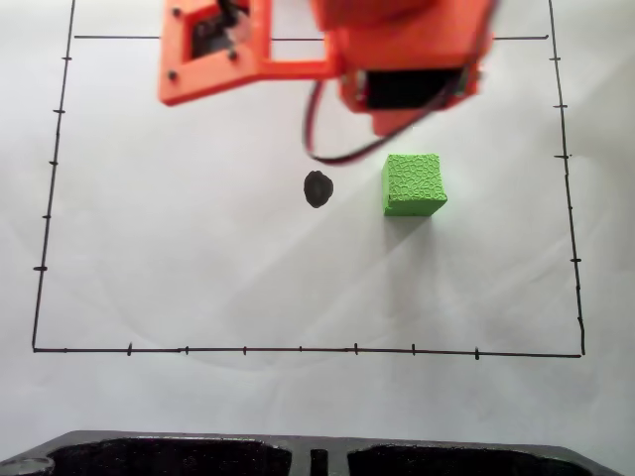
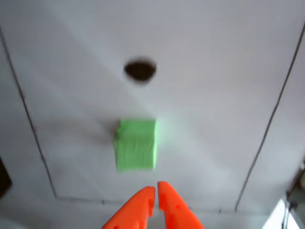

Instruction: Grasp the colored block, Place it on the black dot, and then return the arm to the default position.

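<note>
1. Arm: the orange body with black servos crosses the top edge of the fixed view, a dark cable looping beneath it. It stands above the paper, clear of both task items.
2. Gripper: in the wrist view the two orange fingertips enter from the bottom edge, pressed nearly together with only a thin slit between them. Nothing is held.
3. Colored block: the green cube rests flat on the white paper, inside the black border lines. In the wrist view the block lies just beyond the fingertips, slightly to their left, not touching them.
4. Black dot: bare, to the left of the block in the fixed view, with a clear gap between them. In the wrist view the dot lies beyond the block, nearly in line with it.
</note>
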